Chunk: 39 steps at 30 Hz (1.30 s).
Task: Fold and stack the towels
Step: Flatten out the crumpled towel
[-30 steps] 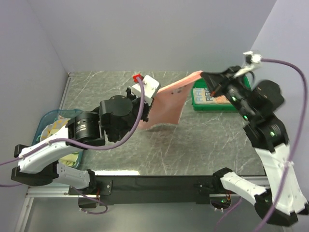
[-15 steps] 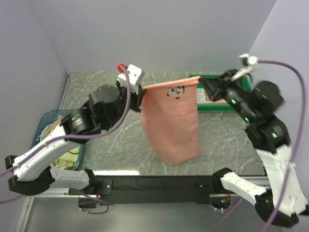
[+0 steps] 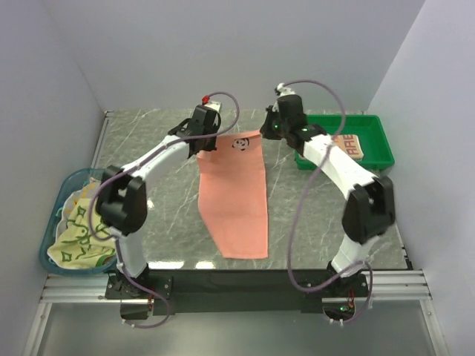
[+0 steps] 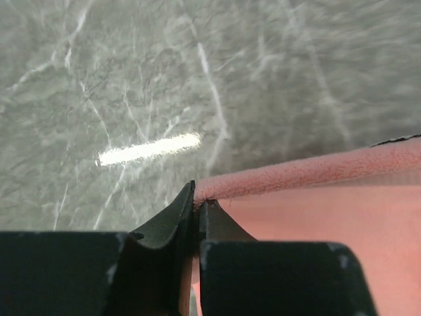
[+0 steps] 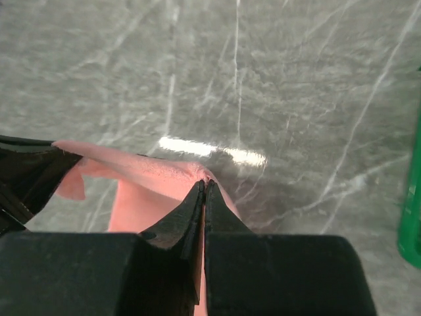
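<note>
Both tools, left (image 4: 196, 209) and right (image 5: 203, 191), pinch the salmon-pink panda towel's (image 3: 234, 196) far corners, unfolded; a folded cream towel (image 3: 349, 147) sits trayed, others wait.

A lab test cell: plain lavender walls (image 3: 223, 52) box in a marble-patterned worktop (image 3: 312, 215), with two robot arms bolted to a black rail (image 3: 245, 283) along its near edge.

You can make out coloured letters on the cream towel (image 3: 349, 145) in the green tray (image 3: 382, 141), too small to read. The pink towel (image 3: 234, 199) bears only a panda emblem (image 3: 241, 144).
</note>
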Motion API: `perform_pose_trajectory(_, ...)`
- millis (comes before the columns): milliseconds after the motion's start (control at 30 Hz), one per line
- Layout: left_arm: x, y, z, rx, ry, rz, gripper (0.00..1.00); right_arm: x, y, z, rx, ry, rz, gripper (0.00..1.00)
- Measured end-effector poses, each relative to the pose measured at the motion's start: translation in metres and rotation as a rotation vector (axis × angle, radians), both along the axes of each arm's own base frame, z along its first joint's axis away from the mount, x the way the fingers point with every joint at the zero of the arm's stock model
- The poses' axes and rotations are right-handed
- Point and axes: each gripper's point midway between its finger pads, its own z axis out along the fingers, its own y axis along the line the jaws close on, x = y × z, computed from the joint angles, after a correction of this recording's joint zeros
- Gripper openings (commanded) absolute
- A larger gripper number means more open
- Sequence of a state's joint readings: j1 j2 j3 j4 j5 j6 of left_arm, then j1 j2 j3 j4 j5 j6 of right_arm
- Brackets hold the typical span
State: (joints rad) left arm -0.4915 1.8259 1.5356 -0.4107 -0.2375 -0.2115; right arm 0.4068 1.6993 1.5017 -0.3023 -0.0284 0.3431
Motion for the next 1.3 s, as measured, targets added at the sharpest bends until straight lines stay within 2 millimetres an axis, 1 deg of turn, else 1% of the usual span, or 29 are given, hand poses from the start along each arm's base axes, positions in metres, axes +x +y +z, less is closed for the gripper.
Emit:
perform_pose_trajectory(67,0.017,0.006,-0.027,0.019,0.044,0.023,0.13,0.019,0.006,-0.029,-0.017,0.033,-0.007,0.0)
perform_pose_trajectory(100,0.024,0.008,-0.032,0.023,0.05,0.032,0.15,0.029,0.008,-0.041,-0.023,0.047,-0.013,0.0)
perform_pose_trajectory(167,0.039,0.013,-0.035,0.026,0.047,0.049,0.17,0.048,0.011,-0.053,-0.026,0.047,-0.028,0.02)
perform_pose_trajectory(200,0.047,0.013,-0.031,0.019,0.034,0.056,0.24,0.055,0.011,-0.056,-0.026,0.044,-0.035,0.13)
perform_pose_trajectory(233,0.058,0.013,-0.026,0.01,0.013,0.065,0.29,0.066,0.012,-0.056,-0.019,0.034,-0.047,0.2)
perform_pose_trajectory(267,0.067,0.014,-0.02,0.003,-0.008,0.072,0.39,0.076,0.011,-0.054,-0.016,0.021,-0.06,0.3)
perform_pose_trajectory(300,0.075,0.015,-0.014,-0.001,-0.026,0.08,0.59,0.086,0.01,-0.052,-0.014,0.01,-0.074,0.44)
perform_pose_trajectory(333,0.088,0.017,-0.005,-0.018,-0.057,0.104,0.74,0.096,0.008,-0.048,-0.009,-0.004,-0.09,0.5)
perform_pose_trajectory(367,0.092,0.019,-0.002,-0.017,-0.07,0.108,0.74,0.105,0.006,-0.043,-0.009,-0.022,-0.1,0.54)
perform_pose_trajectory(400,0.099,0.024,0.001,-0.021,-0.085,0.136,0.84,0.11,0.003,-0.04,-0.014,-0.026,-0.112,0.59)
perform_pose_trajectory(500,0.113,0.045,0.011,-0.017,-0.122,0.217,0.98,0.118,-0.004,-0.028,-0.011,-0.05,-0.141,0.62)
perform_pose_trajectory(600,0.121,0.069,0.02,-0.043,-0.142,0.305,0.99,0.11,-0.01,-0.021,-0.015,-0.049,-0.151,0.62)
perform_pose_trajectory(667,0.121,0.081,0.024,-0.069,-0.145,0.347,0.99,0.094,-0.014,-0.018,-0.019,-0.033,-0.144,0.61)
perform_pose_trajectory(700,0.118,0.088,0.023,-0.082,-0.136,0.37,0.98,0.083,-0.016,-0.018,-0.019,-0.023,-0.137,0.58)
perform_pose_trajectory(767,0.103,0.095,0.021,-0.111,-0.1,0.399,0.97,0.059,-0.017,-0.015,-0.012,0.0,-0.113,0.55)
perform_pose_trajectory(800,0.091,0.095,0.018,-0.135,-0.072,0.408,0.95,0.045,-0.017,-0.015,-0.006,0.011,-0.096,0.51)
perform_pose_trajectory(867,0.058,0.092,0.013,-0.192,-0.014,0.414,0.93,0.011,-0.011,-0.018,0.001,0.039,-0.049,0.45)
perform_pose_trajectory(900,0.036,0.09,0.007,-0.22,0.021,0.417,0.92,-0.004,-0.007,-0.022,0.002,0.055,-0.023,0.45)
perform_pose_trajectory(933,0.009,0.09,0.001,-0.242,0.06,0.419,0.92,-0.022,0.001,-0.027,-0.001,0.072,0.015,0.44)
perform_pose_trajectory(967,-0.009,0.09,-0.003,-0.263,0.081,0.42,0.92,-0.041,0.01,-0.033,-0.009,0.087,0.056,0.44)
perform_pose_trajectory(1033,-0.055,0.092,-0.015,-0.293,0.136,0.423,0.94,-0.082,0.031,-0.052,-0.043,0.121,0.156,0.45)
perform_pose_trajectory(1067,-0.074,0.096,-0.018,-0.297,0.156,0.425,0.95,-0.105,0.044,-0.062,-0.065,0.138,0.218,0.46)
perform_pose_trajectory(1100,-0.088,0.099,-0.021,-0.296,0.17,0.431,0.96,-0.123,0.054,-0.071,-0.086,0.153,0.267,0.46)
perform_pose_trajectory(1133,-0.101,0.105,-0.021,-0.294,0.178,0.441,0.96,-0.147,0.067,-0.082,-0.121,0.165,0.328,0.47)
perform_pose_trajectory(1167,-0.109,0.112,-0.02,-0.292,0.182,0.454,0.97,-0.168,0.077,-0.092,-0.161,0.174,0.384,0.47)
perform_pose_trajectory(1233,-0.118,0.127,-0.015,-0.285,0.17,0.485,0.97,-0.205,0.098,-0.107,-0.234,0.17,0.489,0.48)
perform_pose_trajectory(1267,-0.122,0.137,-0.011,-0.279,0.157,0.507,0.97,-0.22,0.106,-0.112,-0.267,0.167,0.53,0.48)
perform_pose_trajectory(1300,-0.124,0.145,-0.008,-0.274,0.14,0.525,0.97,-0.229,0.112,-0.115,-0.293,0.158,0.556,0.48)
